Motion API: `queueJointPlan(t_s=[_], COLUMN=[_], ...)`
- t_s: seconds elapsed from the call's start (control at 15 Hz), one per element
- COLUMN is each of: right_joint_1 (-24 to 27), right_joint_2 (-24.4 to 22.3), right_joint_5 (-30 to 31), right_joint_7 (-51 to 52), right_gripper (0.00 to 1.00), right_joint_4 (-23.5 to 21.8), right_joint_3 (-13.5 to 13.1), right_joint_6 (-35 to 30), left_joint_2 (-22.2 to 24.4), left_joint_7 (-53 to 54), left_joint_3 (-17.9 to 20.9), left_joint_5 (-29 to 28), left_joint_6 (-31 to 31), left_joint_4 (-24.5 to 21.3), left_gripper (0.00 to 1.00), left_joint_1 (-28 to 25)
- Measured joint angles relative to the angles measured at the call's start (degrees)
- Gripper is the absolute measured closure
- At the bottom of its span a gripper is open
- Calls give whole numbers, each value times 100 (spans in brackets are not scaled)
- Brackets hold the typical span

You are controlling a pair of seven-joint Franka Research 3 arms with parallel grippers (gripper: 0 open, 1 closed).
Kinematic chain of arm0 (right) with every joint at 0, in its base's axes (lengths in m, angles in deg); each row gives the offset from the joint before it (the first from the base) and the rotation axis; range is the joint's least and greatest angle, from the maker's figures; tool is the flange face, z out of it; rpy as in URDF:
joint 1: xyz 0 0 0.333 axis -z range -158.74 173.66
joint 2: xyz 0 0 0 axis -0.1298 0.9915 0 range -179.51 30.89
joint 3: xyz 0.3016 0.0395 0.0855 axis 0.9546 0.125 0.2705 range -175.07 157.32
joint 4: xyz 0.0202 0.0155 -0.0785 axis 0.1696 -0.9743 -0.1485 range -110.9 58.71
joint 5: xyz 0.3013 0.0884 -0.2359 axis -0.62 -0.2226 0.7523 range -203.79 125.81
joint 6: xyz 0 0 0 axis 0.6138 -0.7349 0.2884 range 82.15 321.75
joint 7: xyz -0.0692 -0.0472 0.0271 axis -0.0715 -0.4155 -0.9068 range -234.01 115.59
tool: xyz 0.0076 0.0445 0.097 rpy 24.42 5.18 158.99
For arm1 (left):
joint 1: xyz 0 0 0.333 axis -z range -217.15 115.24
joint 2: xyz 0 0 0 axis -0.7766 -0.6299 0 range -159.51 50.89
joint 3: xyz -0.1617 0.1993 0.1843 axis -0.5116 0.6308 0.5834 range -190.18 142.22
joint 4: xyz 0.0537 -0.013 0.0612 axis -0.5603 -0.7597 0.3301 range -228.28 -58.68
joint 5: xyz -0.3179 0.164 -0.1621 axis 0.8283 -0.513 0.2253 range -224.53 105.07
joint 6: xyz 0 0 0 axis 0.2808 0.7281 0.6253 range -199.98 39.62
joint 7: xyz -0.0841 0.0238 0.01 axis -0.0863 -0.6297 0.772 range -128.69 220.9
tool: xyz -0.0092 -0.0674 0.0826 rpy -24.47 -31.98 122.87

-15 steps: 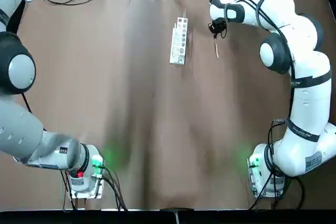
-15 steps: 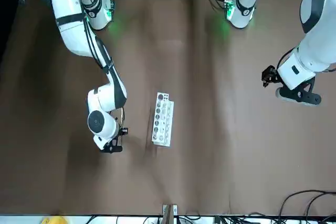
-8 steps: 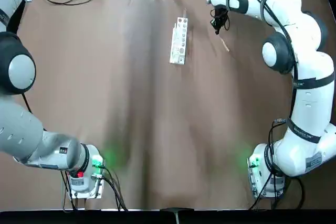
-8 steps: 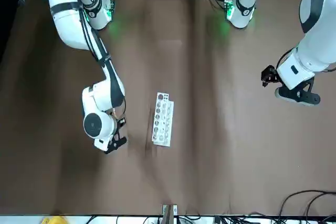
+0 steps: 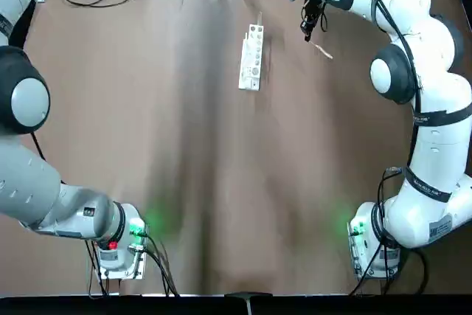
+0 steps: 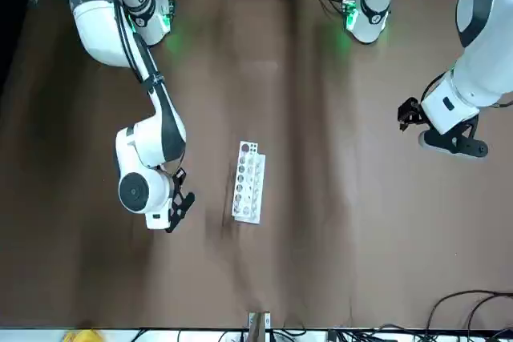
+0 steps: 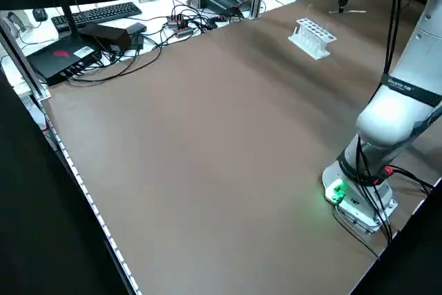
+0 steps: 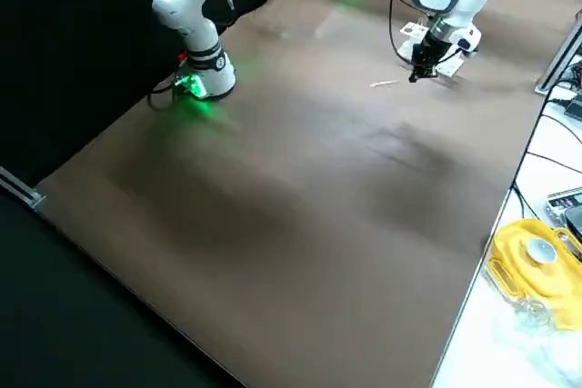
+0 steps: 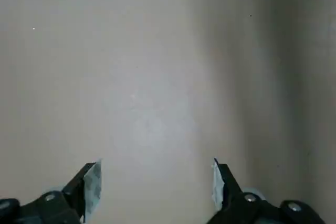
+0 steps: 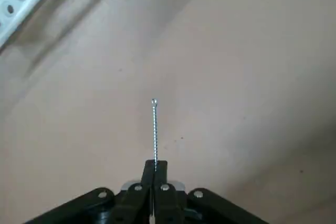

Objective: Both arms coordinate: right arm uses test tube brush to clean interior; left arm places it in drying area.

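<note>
Right gripper [image 10: 154,165], fingers pinched fully together on the thin wire stem of the test tube brush [image 10: 154,129], poised just beyond the far right corner of the drying area [image 5: 251,57]. Gripped at the very end of the stem, probably so that the whole working length stays free to enter a tube. Seen from overhead as a pale sliver [image 5: 324,51] slanting away from the rack, near it but not touching, low over the brown table [image 5: 221,167].

Right arm [image 5: 413,57] stretched long from its base and folded back toward the rack, cable strapped along it.

Left gripper [image 9: 155,182], fingers spread wide and holding nothing, looking down on bare tabletop, well apart from the rack on the robot's left side. Left arm [image 6: 481,54] apparently held back and kept open in readiness for the handover, with placing into the rack as its share of the job.

Rack lying flat, two rows of holes facing up, long side pointing away from the robot. No test tube clearly made out anywhere near the rack; something thin at its far end, too small to tell. Cleaning judged not yet begun.
</note>
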Motion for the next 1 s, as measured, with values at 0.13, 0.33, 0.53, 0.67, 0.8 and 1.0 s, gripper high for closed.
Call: queueJointPlan(t_s=[0.13,0.33,0.53,0.67,0.8,1.0], right_joint_1=[59,186,236,286,327,338], right_joint_2=[0,-16,-52,-93,-129,-161], right_joint_5=[-358,-875,-1522,-1846,-2149,-2851], right_joint_7=[412,1571,2386,2844,3168,3714], right_gripper=[98,98,98,98,98,98], right_joint_4=[0,9,58,75,98,150], right_joint_3=[-4,11,96,121,162,221], right_joint_6=[-1,0,5,6,34,99], left_joint_2=[0,0,0,0,0,0], left_joint_7=[-2,-2,-3,-7,-8,-10], left_joint_3=[0,0,0,0,0,0], left_joint_5=[0,0,0,0,0,0], left_joint_6=[2,2,3,3,3,4], left_joint_4=[0,0,0,0,0,0], left_gripper=[1,1,1,1,1,1], left_joint_1=[0,-2,-5,-6,-6,-7])
